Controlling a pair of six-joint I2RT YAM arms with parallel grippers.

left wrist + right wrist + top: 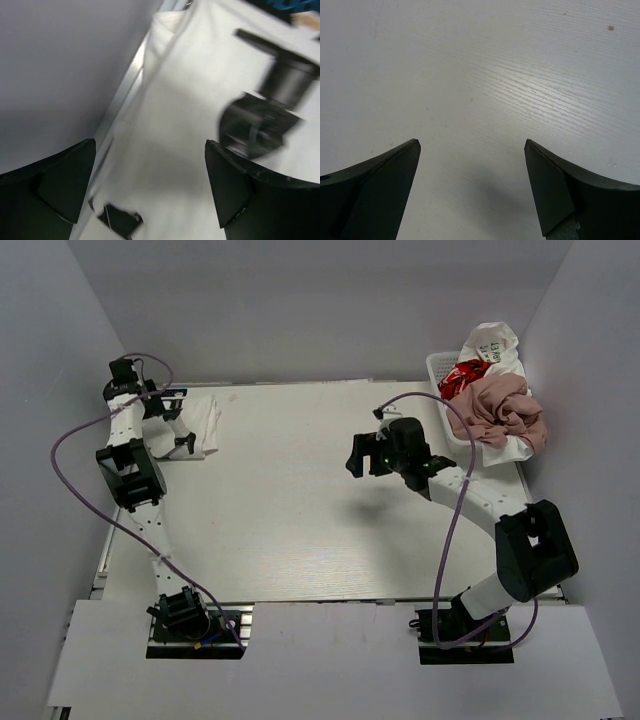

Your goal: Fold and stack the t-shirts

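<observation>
A folded white t-shirt (207, 418) lies at the table's back left corner. In the left wrist view it is blurred white cloth (170, 125) with large black marks (118, 220). My left gripper (178, 427) is open and empty just over it (150, 185). My right gripper (362, 456) is open and empty above the bare tabletop right of centre (472, 185). A dusty pink t-shirt (507, 410), a white one with red print (464, 375) and another white one (493, 344) are heaped in the basket at the back right.
The white lattice basket (437, 367) stands at the back right corner against the wall. Grey walls close in the table on the left, back and right. The left arm's own joints (270, 115) show over the cloth.
</observation>
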